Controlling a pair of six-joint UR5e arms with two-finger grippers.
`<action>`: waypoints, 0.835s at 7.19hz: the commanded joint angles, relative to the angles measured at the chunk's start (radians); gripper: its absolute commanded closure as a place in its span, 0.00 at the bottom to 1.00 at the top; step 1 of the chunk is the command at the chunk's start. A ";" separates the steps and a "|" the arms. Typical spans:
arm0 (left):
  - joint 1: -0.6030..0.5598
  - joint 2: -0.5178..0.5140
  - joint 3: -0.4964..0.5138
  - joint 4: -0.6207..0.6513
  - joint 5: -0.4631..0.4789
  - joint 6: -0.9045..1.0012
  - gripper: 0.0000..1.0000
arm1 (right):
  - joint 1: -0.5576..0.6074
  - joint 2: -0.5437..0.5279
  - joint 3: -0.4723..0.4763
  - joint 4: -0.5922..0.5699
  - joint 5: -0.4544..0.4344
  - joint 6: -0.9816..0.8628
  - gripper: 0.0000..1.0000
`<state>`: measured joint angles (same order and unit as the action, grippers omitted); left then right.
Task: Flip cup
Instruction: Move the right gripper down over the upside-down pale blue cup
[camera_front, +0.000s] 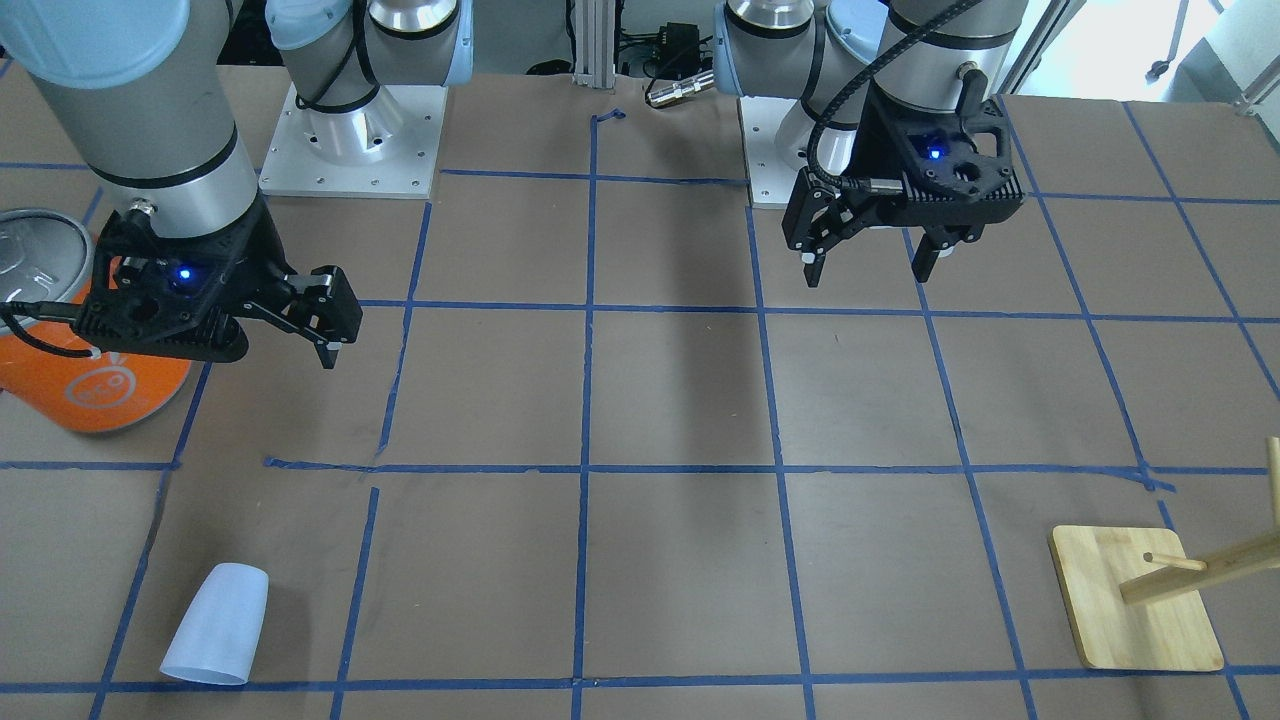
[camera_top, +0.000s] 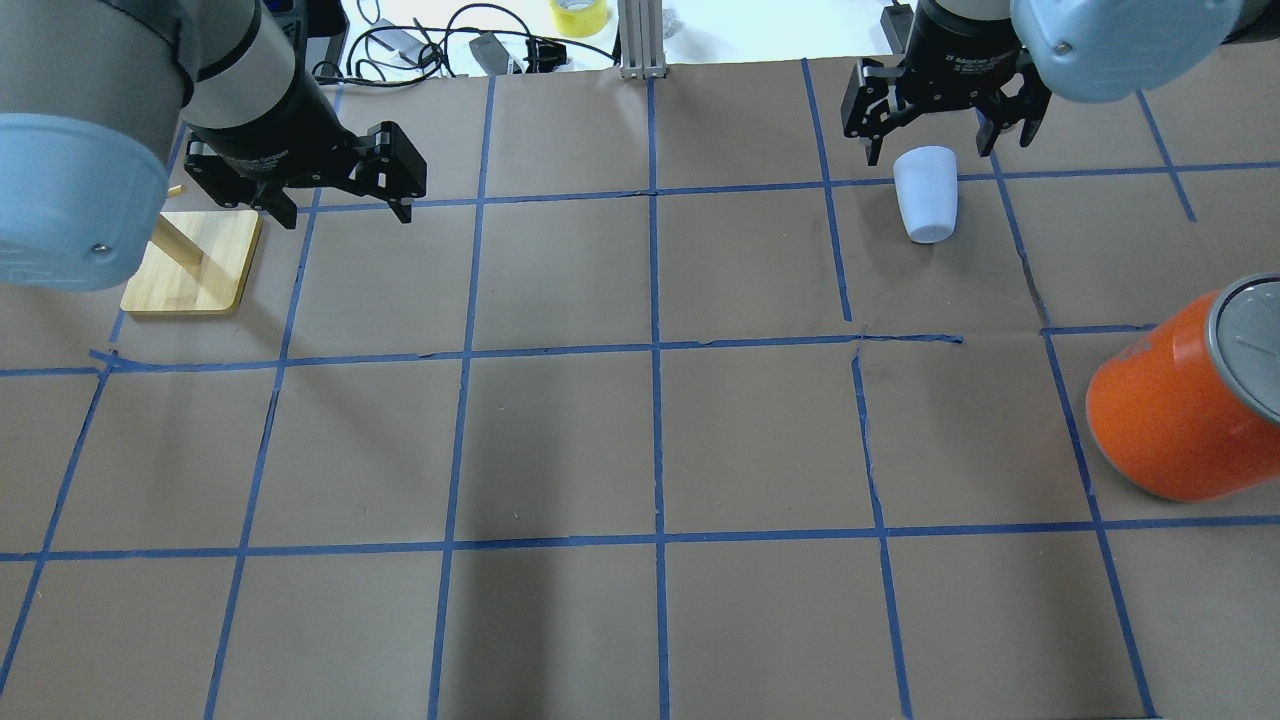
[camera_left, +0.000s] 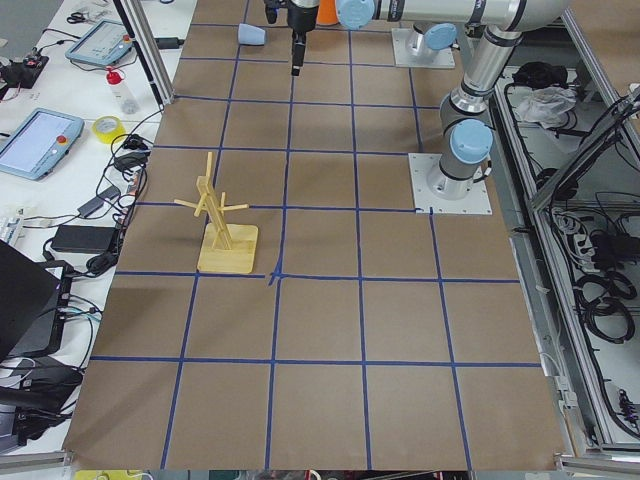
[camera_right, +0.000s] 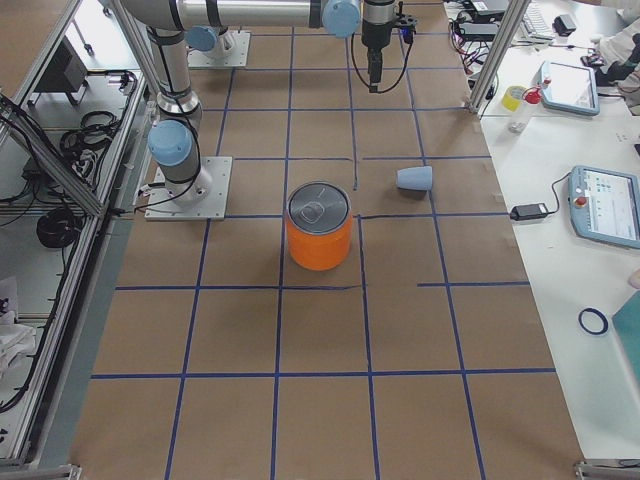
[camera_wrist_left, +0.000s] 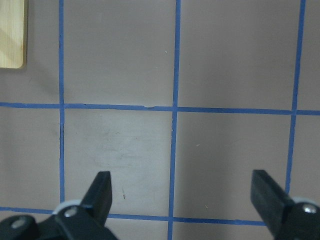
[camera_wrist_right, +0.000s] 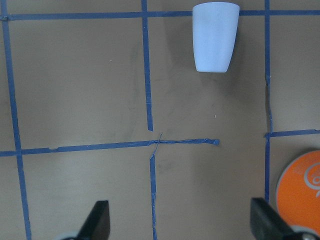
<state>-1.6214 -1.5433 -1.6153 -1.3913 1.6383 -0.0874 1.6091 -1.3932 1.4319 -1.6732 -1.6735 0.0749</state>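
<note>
The pale bluish-white cup (camera_front: 215, 625) lies on its side on the brown table near the operators' edge, on my right side. It also shows in the overhead view (camera_top: 925, 192), the right wrist view (camera_wrist_right: 215, 37) and the exterior right view (camera_right: 414, 178). My right gripper (camera_front: 330, 345) hangs open and empty above the table, well short of the cup. In the right wrist view its gripper (camera_wrist_right: 181, 222) shows the cup far ahead of the fingers. My left gripper (camera_front: 867, 272) is open and empty above bare table, as the left wrist view (camera_wrist_left: 184, 195) shows.
A large orange can (camera_front: 95, 380) with a silver top stands close behind my right gripper, also in the overhead view (camera_top: 1180, 410). A wooden peg stand (camera_front: 1135, 610) on a square base sits on my left side, near my left gripper (camera_top: 345, 215).
</note>
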 joint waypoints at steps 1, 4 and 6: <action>0.000 0.000 0.000 0.000 0.000 0.000 0.00 | 0.000 -0.013 0.001 -0.002 0.044 -0.009 0.00; 0.000 -0.001 0.000 0.000 0.000 0.000 0.00 | -0.003 -0.101 0.005 0.053 0.132 -0.010 0.00; 0.000 -0.001 0.000 0.000 0.000 0.000 0.00 | -0.021 -0.049 0.098 -0.043 -0.054 0.000 0.00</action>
<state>-1.6214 -1.5442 -1.6153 -1.3913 1.6383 -0.0874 1.5988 -1.4719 1.4759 -1.6528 -1.6173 0.0648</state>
